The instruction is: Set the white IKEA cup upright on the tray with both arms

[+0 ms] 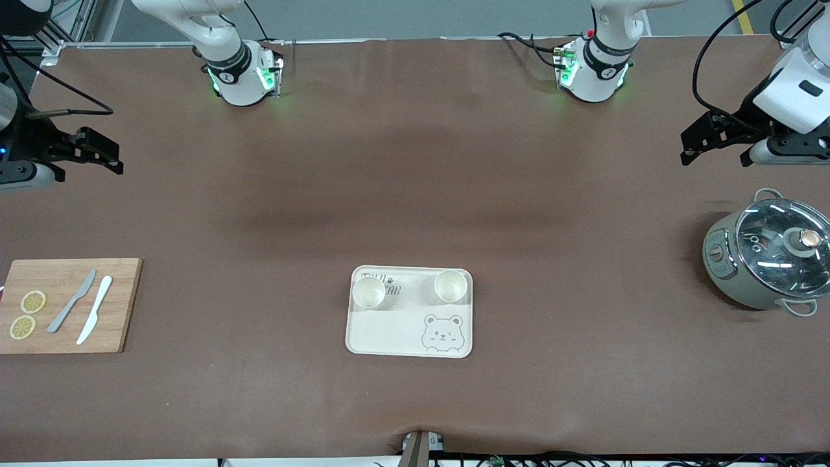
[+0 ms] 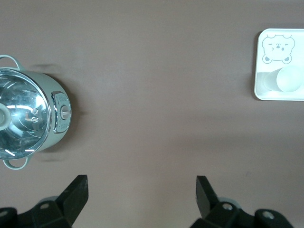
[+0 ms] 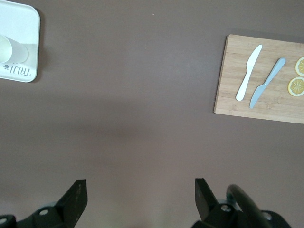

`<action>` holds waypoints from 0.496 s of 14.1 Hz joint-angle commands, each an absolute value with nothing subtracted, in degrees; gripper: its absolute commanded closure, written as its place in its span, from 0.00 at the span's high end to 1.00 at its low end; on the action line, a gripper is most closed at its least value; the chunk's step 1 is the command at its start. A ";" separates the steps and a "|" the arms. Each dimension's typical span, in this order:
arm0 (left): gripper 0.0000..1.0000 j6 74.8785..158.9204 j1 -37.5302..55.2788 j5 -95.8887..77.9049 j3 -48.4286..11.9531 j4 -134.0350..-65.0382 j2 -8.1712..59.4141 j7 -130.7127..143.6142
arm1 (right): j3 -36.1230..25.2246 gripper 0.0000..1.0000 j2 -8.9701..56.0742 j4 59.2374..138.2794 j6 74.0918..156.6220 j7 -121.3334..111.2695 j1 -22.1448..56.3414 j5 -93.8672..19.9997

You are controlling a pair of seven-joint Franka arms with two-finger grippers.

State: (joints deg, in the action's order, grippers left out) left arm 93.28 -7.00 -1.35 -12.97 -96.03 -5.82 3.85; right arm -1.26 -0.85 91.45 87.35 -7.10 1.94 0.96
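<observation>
The cream tray with a bear drawing lies in the middle of the table, toward the front camera. Two white cups stand upright on its edge farthest from the camera: one toward the right arm's end, one toward the left arm's end. My left gripper is open and empty over the table's left-arm end, apart from the tray. My right gripper is open and empty over the right-arm end. The left wrist view shows its gripper, the tray and a cup. The right wrist view shows its gripper, the tray and a cup.
A grey-green pot with a glass lid stands at the left arm's end, also in the left wrist view. A wooden cutting board with two knives and two lemon slices lies at the right arm's end, also in the right wrist view.
</observation>
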 commanded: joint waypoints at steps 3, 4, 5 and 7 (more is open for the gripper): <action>1.00 92.82 -7.65 -0.53 -13.45 -95.80 -6.50 3.43 | 0.00 1.00 -1.23 91.24 87.28 -7.73 1.23 2.11; 1.00 92.03 -7.65 -0.44 -13.45 -95.89 -6.42 3.17 | 0.00 1.00 -1.06 90.36 87.19 -7.65 1.32 2.37; 1.00 91.67 -7.65 -0.53 -13.45 -95.98 -6.15 3.16 | 0.09 1.00 -1.05 89.66 87.19 -7.56 1.32 2.46; 1.00 91.67 -7.56 -0.53 -13.45 -95.89 -5.98 3.25 | 0.00 1.00 -0.97 89.03 87.01 -7.65 1.14 2.29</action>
